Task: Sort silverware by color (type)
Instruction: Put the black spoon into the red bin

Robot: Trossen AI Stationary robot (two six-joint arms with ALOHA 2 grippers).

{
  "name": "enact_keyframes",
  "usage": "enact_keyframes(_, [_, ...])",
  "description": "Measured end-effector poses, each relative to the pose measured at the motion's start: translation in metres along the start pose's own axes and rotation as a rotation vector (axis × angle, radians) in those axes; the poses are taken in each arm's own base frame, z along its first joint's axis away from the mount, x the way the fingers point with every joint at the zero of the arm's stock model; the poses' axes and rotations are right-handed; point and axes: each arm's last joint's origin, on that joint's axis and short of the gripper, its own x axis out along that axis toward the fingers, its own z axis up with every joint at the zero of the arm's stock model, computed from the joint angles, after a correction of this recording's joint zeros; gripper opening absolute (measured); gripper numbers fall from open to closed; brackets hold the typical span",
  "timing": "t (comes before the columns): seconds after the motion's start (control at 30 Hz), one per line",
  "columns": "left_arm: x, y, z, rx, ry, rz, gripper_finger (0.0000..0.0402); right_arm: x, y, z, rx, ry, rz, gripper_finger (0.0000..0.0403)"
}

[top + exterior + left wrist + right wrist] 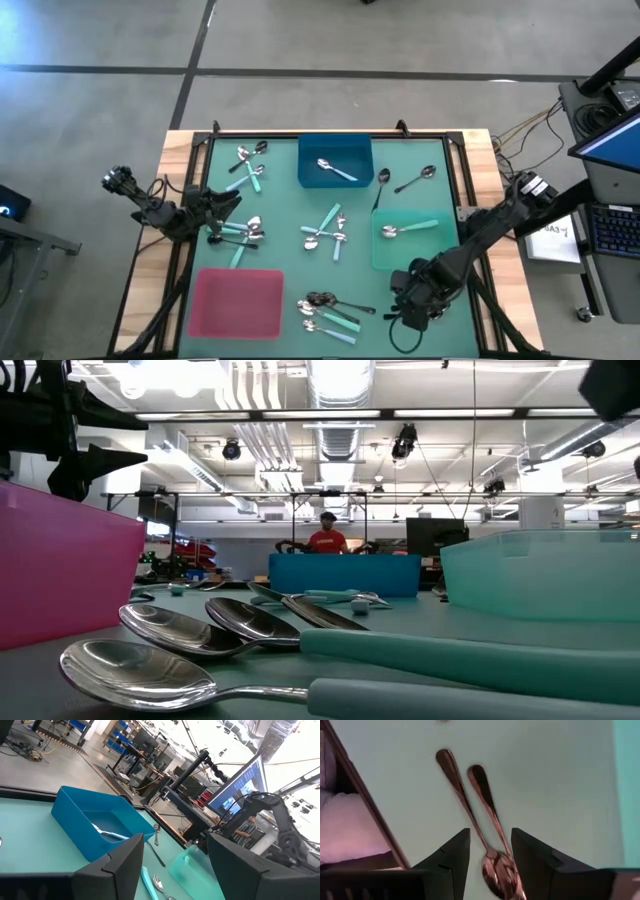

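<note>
The silverware lies in loose piles on the teal mat: far left (248, 165), left (237, 232), centre (328, 235) and near centre (330, 308). Two more dark spoons (405, 182) lie far right. My right gripper (402, 300) points steeply down beside the near pile. It stands open (490, 832) above two dark spoons (485, 815) that lie side by side on the mat, with their bowls (501, 870) showing in the gap between the fingers. My left gripper (228, 205) waits level at the table's left side, open (175, 845).
A blue tray (308, 170) at the far centre holds one light-blue-handled spoon. A green tray (385, 258) to the right holds one teal-handled spoon. A pink tray (237, 303) stands near left. The table's near edge (375, 815) runs close by my right gripper. A person (327, 536) stands beyond the table.
</note>
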Motion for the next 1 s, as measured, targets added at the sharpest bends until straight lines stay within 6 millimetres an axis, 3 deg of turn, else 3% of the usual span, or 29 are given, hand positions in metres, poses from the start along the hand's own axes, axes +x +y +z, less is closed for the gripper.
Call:
enact_keyframes(0.3, [0.0,0.0,0.0,0.0,0.0,0.0,0.0205,0.023,-0.017,-0.012,-0.102,0.051,-0.021,0.0134])
enact_keyframes(0.7, [0.0,0.0,0.0,0.0,0.0,0.0,0.0205,0.028,-0.011,-0.023,-0.256,0.037,0.006,0.0134])
enact_keyframes(1.0, [0.0,0.0,0.0,0.0,0.0,0.0,0.0205,0.033,-0.014,-0.028,-0.342,-0.053,-0.068,0.0134])
